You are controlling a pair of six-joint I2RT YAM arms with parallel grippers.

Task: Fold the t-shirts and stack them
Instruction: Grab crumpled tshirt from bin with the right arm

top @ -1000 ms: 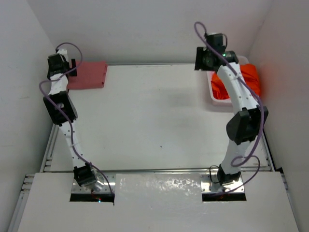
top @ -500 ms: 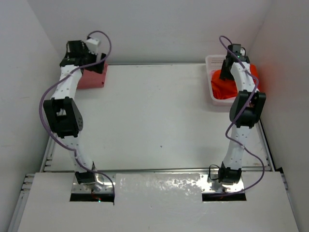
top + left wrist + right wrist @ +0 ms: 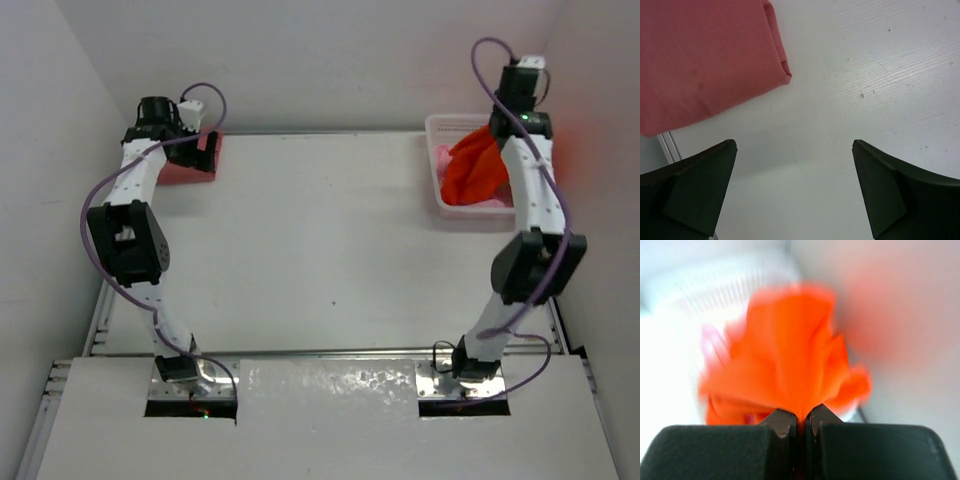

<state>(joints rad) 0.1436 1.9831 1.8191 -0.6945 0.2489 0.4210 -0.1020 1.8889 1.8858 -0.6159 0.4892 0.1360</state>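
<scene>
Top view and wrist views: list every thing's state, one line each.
Rose-red t-shirt: folded, flat on table.
Orange t-shirt: crumpled, held up over basket.
Light pink t-shirt: crumpled in basket.
Basket: upright, holding cloth.
Left claw: open, empty.
Right claw: shut on orange t-shirt.

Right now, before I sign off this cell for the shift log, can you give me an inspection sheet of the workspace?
Surface: white table, a few small specks.
Job's things: red shirt folded at the far left corner; orange shirt hanging from the right hand over the basket; pink shirt in the basket.
Clutter: white basket at the far right; nothing else seen.
Hands: left hand open, above the table beside the red shirt; right hand shut on the orange shirt.
Cables: purple cable looping along each arm.
Surroundings: white walls on three sides.
</scene>
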